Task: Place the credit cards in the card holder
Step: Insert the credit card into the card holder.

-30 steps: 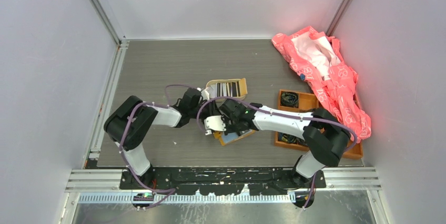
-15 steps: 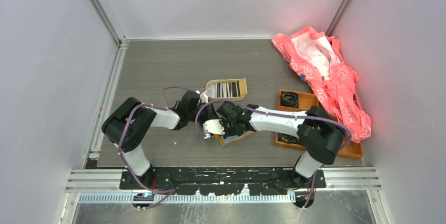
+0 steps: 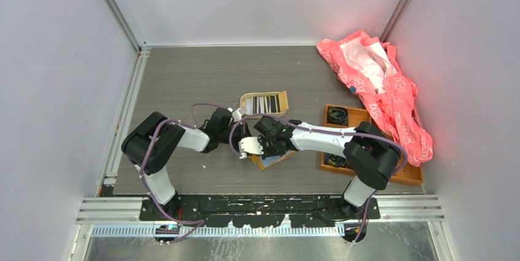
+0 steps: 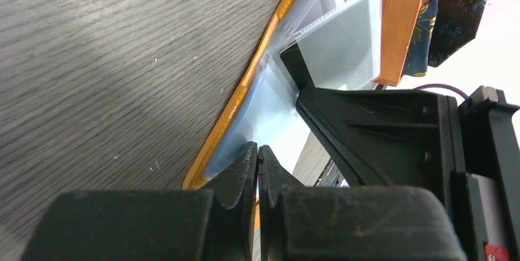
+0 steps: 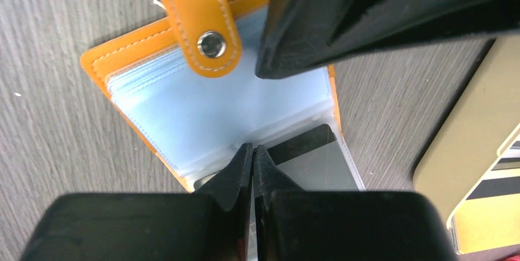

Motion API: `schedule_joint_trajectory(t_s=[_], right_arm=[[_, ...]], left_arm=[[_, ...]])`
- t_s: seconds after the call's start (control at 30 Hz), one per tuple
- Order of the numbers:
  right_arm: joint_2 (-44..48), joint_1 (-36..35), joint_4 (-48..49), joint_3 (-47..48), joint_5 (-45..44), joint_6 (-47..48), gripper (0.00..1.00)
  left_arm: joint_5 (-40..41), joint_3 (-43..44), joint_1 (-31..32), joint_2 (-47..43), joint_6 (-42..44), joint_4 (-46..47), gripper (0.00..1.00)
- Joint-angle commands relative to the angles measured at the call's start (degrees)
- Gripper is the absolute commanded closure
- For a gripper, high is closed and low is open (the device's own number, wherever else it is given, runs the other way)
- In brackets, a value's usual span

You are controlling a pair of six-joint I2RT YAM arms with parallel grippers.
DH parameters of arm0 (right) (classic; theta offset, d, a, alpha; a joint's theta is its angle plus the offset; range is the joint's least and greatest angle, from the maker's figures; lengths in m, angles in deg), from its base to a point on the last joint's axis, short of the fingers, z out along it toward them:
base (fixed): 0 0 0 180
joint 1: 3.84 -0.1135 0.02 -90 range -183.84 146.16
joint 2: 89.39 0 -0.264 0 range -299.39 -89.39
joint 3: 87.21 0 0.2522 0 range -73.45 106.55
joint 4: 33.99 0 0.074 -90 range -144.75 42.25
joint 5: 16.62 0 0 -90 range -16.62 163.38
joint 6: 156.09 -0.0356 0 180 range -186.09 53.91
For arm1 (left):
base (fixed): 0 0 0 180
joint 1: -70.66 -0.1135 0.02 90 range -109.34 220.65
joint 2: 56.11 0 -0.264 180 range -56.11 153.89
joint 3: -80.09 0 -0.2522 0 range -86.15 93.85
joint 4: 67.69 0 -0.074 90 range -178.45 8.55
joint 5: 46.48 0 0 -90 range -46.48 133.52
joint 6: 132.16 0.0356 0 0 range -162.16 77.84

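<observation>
The orange card holder [image 5: 116,59] lies open on the table, its snap stud [image 5: 211,43] on the flap and its pale blue sleeves showing. It also shows in the top view [image 3: 277,158] and in the left wrist view [image 4: 233,105]. A grey credit card with a black stripe [image 5: 309,160] sits partly in a clear sleeve. My right gripper [image 5: 252,149] is shut on this card's edge at the sleeve. My left gripper [image 4: 258,149] is shut, its tip pressing on the blue sleeves; its fingers [image 5: 343,16] reach in from the top of the right wrist view.
The oval beige tin [image 3: 248,98] holding more striped cards stands just behind the holder, and shows at the right of the right wrist view [image 5: 454,151]. An orange wooden compartment tray [image 3: 352,116] and a pink cloth [image 3: 383,92] lie to the right.
Both grippers stay at the card holder. The arms have shifted only slightly, the right wrist a little toward the holder's back edge.
</observation>
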Motion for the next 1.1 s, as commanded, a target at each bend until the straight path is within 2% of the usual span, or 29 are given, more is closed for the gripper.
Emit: schedule_joint_trajectory(t_s=[0.0, 0.13, 0.4, 0.87, 1.07], right_arm=[[2.09, 1.98, -0.94, 0.45, -1.30, 0.61, 0.91], [3.16, 2.88, -1.35, 0.54, -0.83, 0.47, 0.91], [5.86, 2.98, -3.08, 1.25, 7.08, -2.02, 0.90], [0.15, 0.92, -2.37, 1.77, 1.47, -2.29, 0.90], [0.95, 1.00, -0.92, 1.83, -4.97, -2.59, 0.90]], left_arm=[[0.26, -1.14, -0.51, 0.93, 2.10, -0.73, 0.95], [0.16, -0.76, -0.60, 0.97, 2.20, -0.88, 0.96], [-0.13, 0.16, -0.52, -0.60, 2.75, -2.42, 0.95], [-1.33, 0.73, -0.53, 0.82, 3.64, -2.58, 0.96], [-1.19, 0.57, -0.50, 1.91, 4.57, -2.95, 0.97]])
